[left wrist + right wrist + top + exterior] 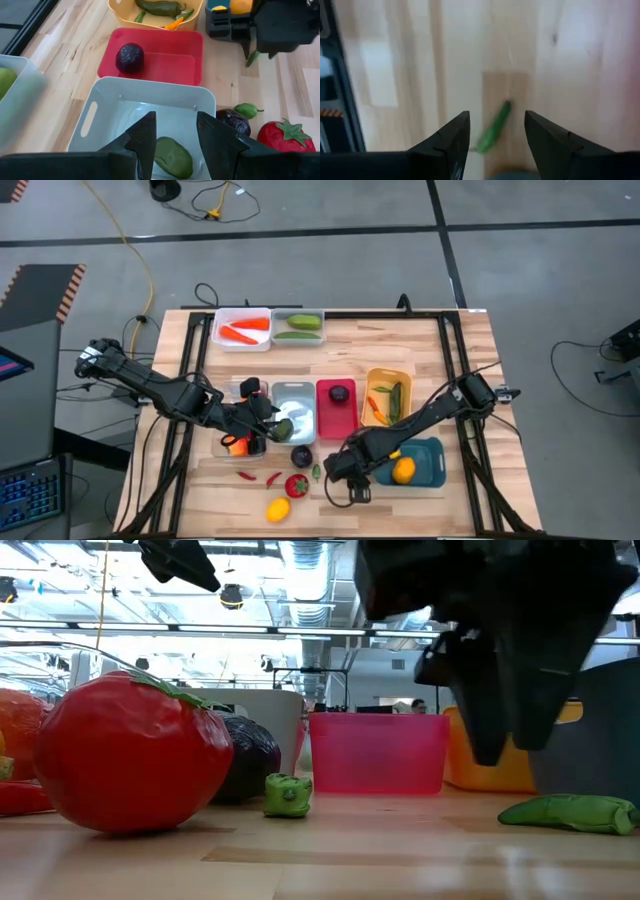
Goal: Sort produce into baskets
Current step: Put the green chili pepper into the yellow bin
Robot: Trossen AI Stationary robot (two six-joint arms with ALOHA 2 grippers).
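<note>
No brand, label or legible writing shows on any bin or item. The left claw (175,137) hangs over the silver-grey bin (100,107), its fingers parted with nothing between them; a green vegetable (172,156) lies on that bin's floor beneath them. The right claw (492,137) hovers above the bare wooden surface (570,60) just beside the teal bin (428,465), fingers parted and empty, with a small green pod (495,127) lying on the wood below the gap. A dark plum (130,56) sits in the red bin (175,42). Still loose on the surface are a red tomato (130,755), a lemon (278,509) and small chilies (258,477).
</note>
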